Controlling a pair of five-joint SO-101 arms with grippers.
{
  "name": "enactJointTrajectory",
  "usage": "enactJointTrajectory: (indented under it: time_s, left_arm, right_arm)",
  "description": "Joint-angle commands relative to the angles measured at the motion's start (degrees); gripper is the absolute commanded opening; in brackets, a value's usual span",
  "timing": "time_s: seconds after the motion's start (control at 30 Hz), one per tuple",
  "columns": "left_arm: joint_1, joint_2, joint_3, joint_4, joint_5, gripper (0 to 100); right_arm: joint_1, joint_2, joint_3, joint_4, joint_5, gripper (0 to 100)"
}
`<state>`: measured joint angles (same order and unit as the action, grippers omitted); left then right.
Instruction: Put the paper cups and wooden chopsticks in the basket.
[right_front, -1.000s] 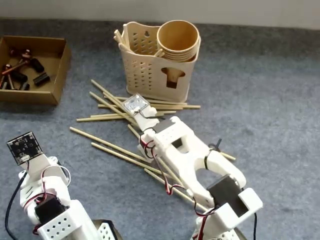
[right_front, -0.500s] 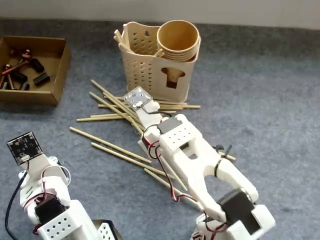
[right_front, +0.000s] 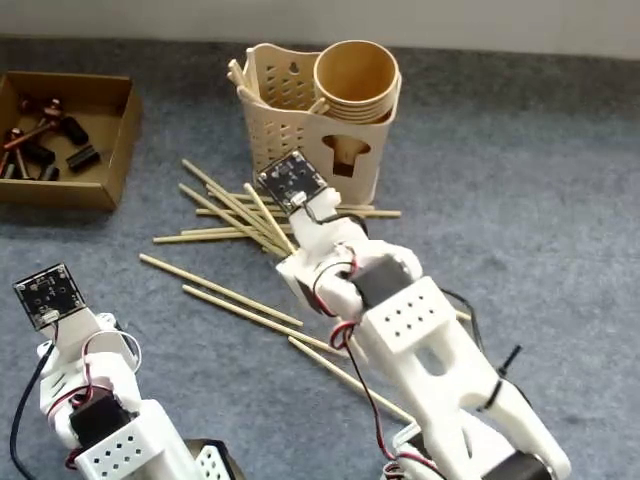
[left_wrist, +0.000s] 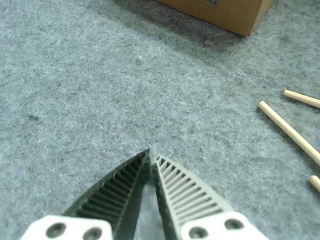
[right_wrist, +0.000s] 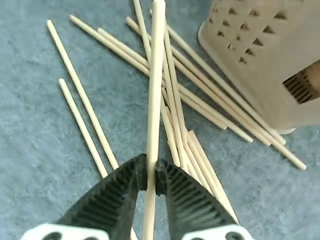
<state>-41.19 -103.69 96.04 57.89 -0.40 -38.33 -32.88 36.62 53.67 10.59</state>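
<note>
The cream basket (right_front: 300, 130) stands at the back with stacked paper cups (right_front: 357, 78) inside and a few chopstick ends (right_front: 238, 74) poking from its corner. Several wooden chopsticks (right_front: 230, 225) lie scattered on the grey carpet in front of it. My right gripper (right_wrist: 150, 161) is shut on one chopstick (right_wrist: 154, 90), held above the pile (right_wrist: 195, 120) near the basket (right_wrist: 265, 55). In the high view the right arm (right_front: 400, 310) stretches toward the basket. My left gripper (left_wrist: 150, 157) is shut on nothing over bare carpet at the front left, where the left arm (right_front: 90, 400) stands.
A cardboard box (right_front: 65, 135) with small dark parts sits at the back left; its corner (left_wrist: 225, 12) appears in the left wrist view, with chopstick ends (left_wrist: 290, 131) nearby. Open carpet lies to the right of the basket.
The right arm has risen, lifting its wrist and the held chopstick higher above the carpet. The left arm has not moved.
</note>
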Motion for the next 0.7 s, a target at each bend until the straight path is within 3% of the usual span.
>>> enactJointTrajectory:
  time_s: [0.0, 0.2, 0.67]
  left_arm:
    - [-0.48, -0.04, 1.1, 0.18, -0.35, 0]
    - [-0.48, -0.04, 1.1, 0.18, -0.35, 0]
    - [-0.48, -0.04, 1.1, 0.18, -0.35, 0]
  right_arm:
    - [0.75, -6.37, -0.84, 0.48, -0.09, 0.5]
    - [0.75, -10.86, -0.92, -0.48, -0.09, 0.5]
    - [0.75, -11.47, -0.92, -24.48, -0.09, 0.5]
